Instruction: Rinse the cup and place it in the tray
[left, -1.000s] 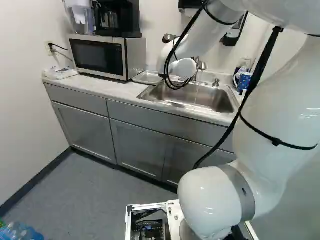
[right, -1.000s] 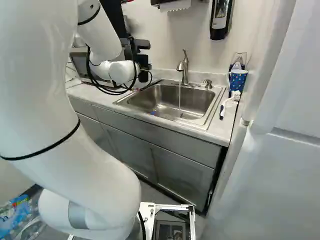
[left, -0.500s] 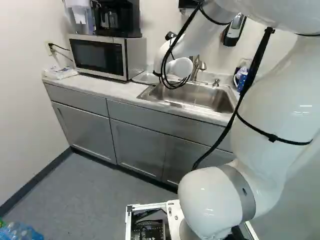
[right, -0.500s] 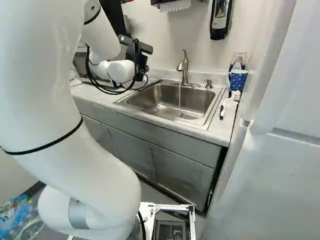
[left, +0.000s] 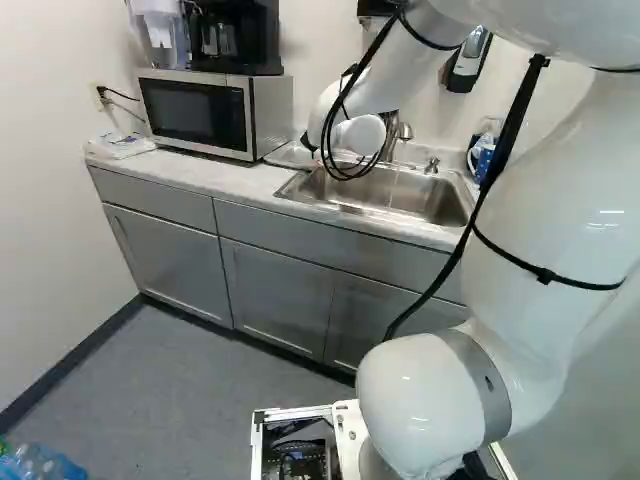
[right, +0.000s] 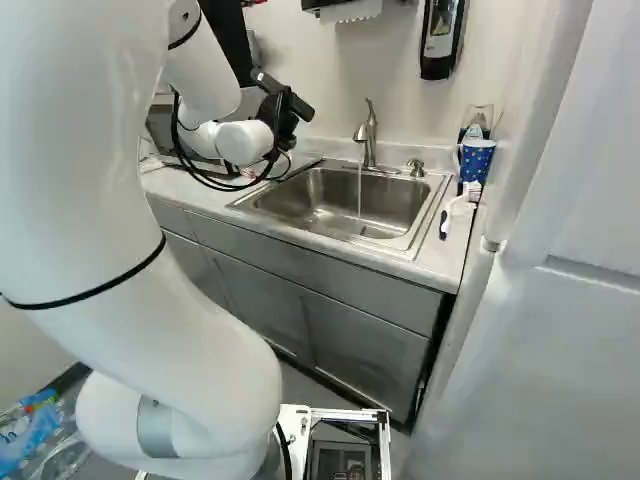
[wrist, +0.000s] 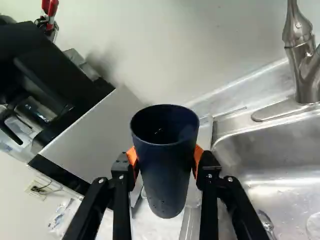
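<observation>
In the right base view the black gripper hangs beyond the white wrist, left of the sink; its fingertips are hidden there. The wrist view shows the gripper shut on a dark blue cup, an orange pad on either side. The cup's open mouth shows, with small drops on its outside. A shallow tray lies on the counter between microwave and sink; in the wrist view the cup hides part of that area.
Water runs from the faucet into the sink. The microwave carries a black coffee maker. A spotted blue cup and a white brush stand and lie right of the sink.
The arm has shifted slightly left in the left base view, and the wrist has turned, tilting the gripper with the cup in it. The base has stayed put.
</observation>
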